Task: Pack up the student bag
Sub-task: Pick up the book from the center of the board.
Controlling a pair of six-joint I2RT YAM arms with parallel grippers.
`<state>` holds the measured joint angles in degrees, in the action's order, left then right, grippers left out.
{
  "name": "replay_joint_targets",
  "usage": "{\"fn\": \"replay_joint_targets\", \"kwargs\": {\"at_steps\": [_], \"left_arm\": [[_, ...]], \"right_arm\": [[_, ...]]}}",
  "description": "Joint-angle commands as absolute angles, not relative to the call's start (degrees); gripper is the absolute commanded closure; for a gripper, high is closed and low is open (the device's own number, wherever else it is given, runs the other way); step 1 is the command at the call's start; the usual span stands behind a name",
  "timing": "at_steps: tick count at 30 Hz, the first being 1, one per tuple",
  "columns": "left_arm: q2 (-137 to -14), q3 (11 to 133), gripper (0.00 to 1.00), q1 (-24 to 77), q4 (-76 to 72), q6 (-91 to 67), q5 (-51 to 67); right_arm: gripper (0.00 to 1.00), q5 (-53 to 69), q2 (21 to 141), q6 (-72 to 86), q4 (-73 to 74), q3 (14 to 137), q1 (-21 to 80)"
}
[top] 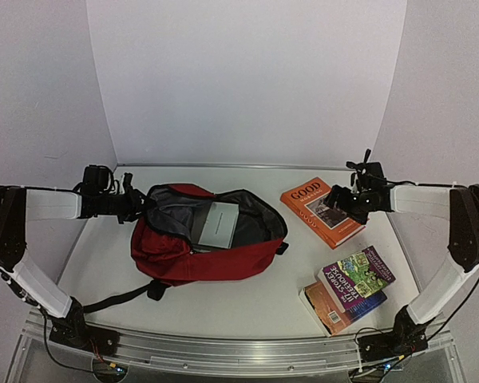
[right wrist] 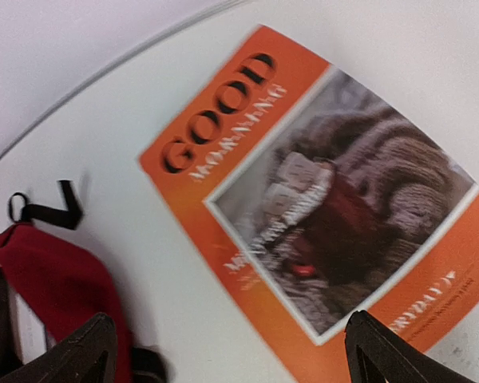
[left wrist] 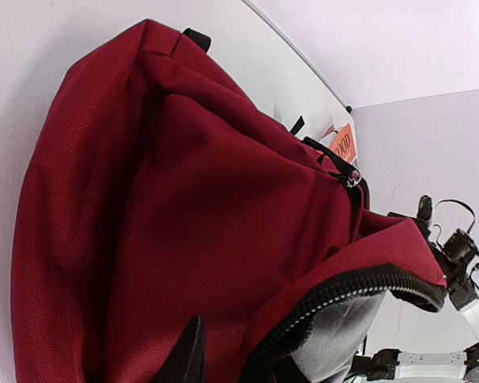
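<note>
Right gripper [right wrist: 235, 351] gaped wide above orange book [right wrist: 335, 207], empty; left gripper [top: 136, 206] sat at student bag [top: 223, 259] rim, grip unclear.

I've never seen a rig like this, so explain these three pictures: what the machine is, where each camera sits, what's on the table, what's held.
The machine is a left arm and a right arm, robots bolted at the near edge of a table. One picture looks down from above; the other two come from a camera on each wrist. On the table lie an open red backpack with a grey book inside, an orange book, and a purple book stacked on another book. The right fingers stand wide open above the orange book, holding nothing. The left fingers are at the backpack's rim; whether they grip it is unclear.
</note>
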<state>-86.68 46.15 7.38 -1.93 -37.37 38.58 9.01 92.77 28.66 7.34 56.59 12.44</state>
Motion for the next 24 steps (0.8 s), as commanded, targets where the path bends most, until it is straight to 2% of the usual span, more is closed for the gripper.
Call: {"fn": "replay_joint_targets", "kwargs": {"at_steps": [1,5,11,15,24], "left_arm": [[-77.2,46.3,0.57,7.0,4.2,-34.9,34.9],[-68.5,44.3,0.34,7.0,10.0,-35.2,29.4],[-60.0,42.9,0.12,7.0,16.9,-37.2,26.6],[-56.5,42.6,0.07,7.0,18.7,-38.7,26.9],[-53.1,43.7,0.04,7.0,22.2,-38.4,26.3]], "right_arm": [[0.02,10.3,94.2,27.6,6.7,54.9,7.2],[0.02,10.9,94.9,28.2,4.4,53.9,2.7],[0.05,13.2,98.2,30.4,-2.2,52.3,-4.2],[0.09,16.6,102.2,32.7,-7.4,52.2,-6.0],[0.28,19.3,106.0,36.2,-14.0,51.1,-6.2]]}}
